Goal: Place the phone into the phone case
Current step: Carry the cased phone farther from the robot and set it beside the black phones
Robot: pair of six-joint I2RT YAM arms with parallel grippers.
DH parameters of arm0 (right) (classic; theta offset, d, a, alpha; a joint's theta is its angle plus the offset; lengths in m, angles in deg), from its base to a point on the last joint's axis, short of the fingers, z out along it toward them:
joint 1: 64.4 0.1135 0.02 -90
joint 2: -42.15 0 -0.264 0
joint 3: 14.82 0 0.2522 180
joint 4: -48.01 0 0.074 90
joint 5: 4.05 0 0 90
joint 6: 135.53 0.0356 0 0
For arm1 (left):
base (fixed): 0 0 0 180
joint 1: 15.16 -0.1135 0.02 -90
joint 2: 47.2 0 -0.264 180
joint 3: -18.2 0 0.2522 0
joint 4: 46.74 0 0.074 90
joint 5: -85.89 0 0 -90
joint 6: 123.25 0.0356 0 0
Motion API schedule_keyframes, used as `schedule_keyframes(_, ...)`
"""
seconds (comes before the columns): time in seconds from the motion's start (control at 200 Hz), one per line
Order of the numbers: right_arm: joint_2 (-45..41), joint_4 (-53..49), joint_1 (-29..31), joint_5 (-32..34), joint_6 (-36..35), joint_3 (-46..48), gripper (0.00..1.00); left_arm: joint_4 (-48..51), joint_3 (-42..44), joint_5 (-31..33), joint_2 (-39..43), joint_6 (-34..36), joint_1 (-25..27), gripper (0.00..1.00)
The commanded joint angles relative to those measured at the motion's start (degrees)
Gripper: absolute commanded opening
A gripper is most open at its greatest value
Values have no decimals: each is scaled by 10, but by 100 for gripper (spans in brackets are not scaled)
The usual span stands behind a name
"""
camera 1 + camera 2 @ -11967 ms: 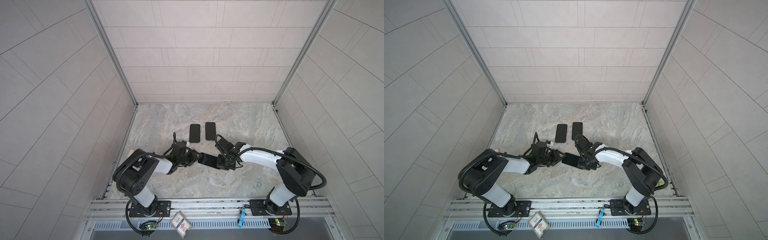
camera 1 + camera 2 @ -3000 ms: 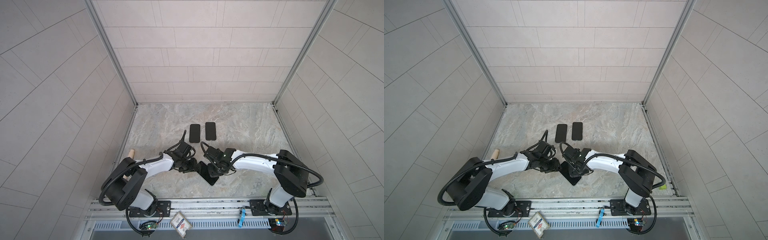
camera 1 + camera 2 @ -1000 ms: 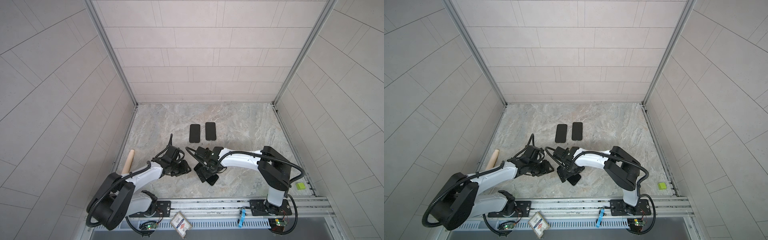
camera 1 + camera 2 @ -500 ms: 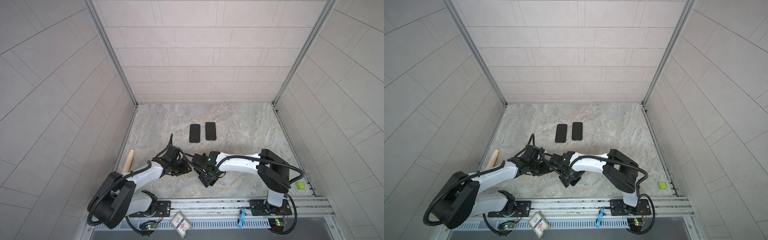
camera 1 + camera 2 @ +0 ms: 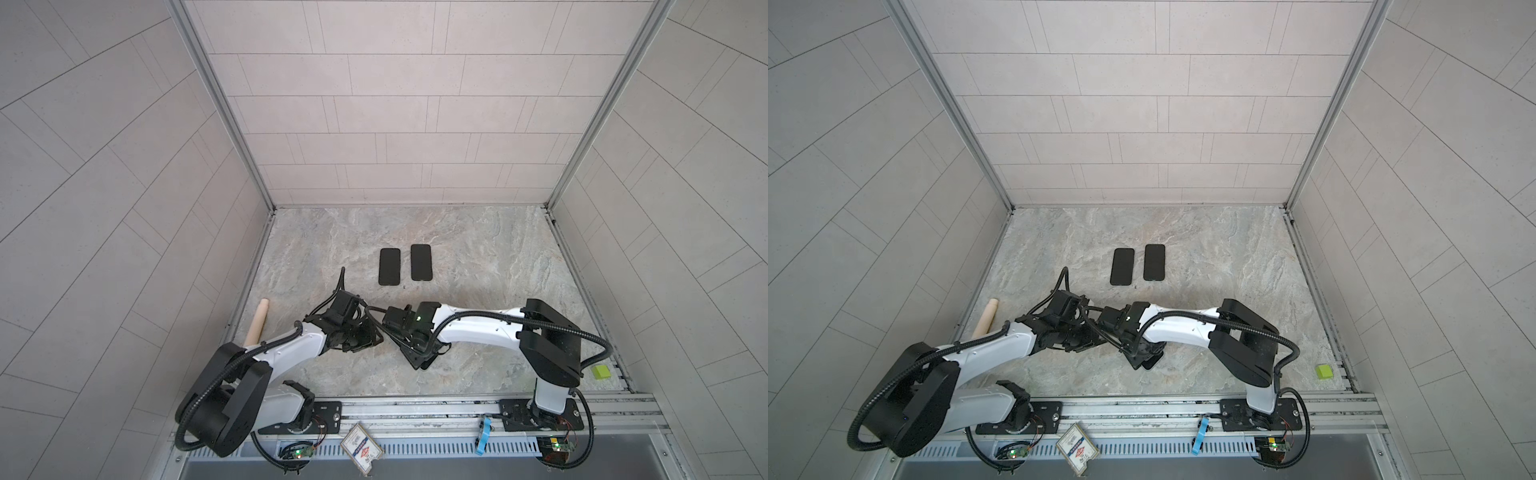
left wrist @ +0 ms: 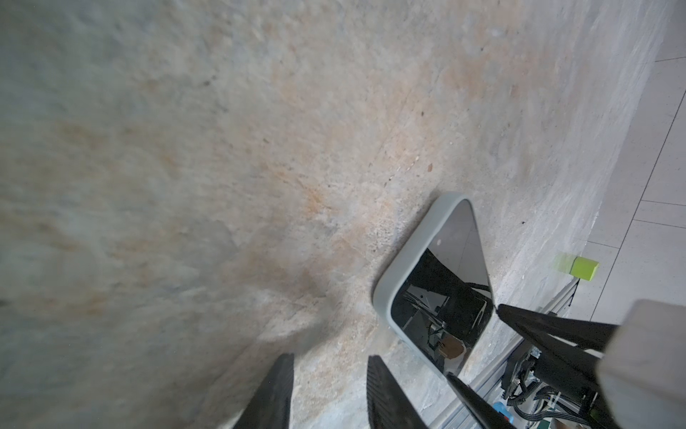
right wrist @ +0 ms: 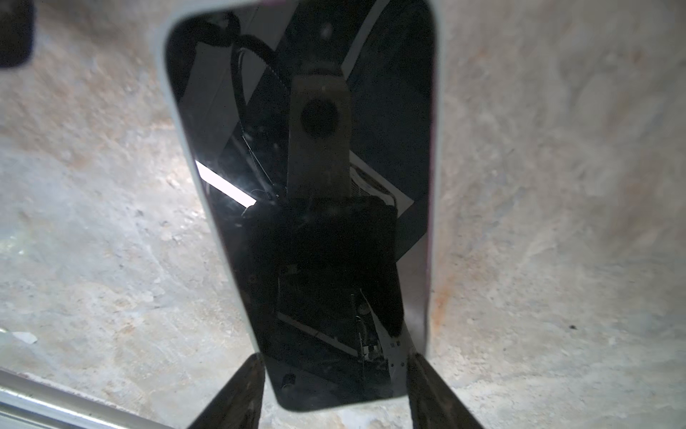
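Hovering left gripper: fingers part way apart over bare table, holding nothing; close by, I judge, to brace the case.
Phone: flat, screen up, inside the grey case.
Right gripper: fingers straddle the phone's end, probably to seat it; pinching or not, I cannot tell.

I am looking at a marbled grey counter. Toward the back a flat black slab lies beside a second slab, not touching. Near the front lies a grey case with a phone in it. A wooden stick lies along the left edge, and a green block lies by the right front corner.
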Motion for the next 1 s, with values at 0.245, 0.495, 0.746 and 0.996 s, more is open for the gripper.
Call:
schedule_keyframes(0.245,17,15,-20,-49,-35,-7,100,0,3,2,-3,0,-4,40)
schedule_keyframes(0.495,48,23,-33,-53,-39,-8,99,1,4,2,0,-1,-4,40)
schedule_keyframes(0.746,51,0,-31,-14,-28,-13,87,1,4,3,0,-1,-5,40)
schedule_keyframes(0.996,5,0,-34,-5,-26,-6,66,0,4,2,-1,-2,-5,40)
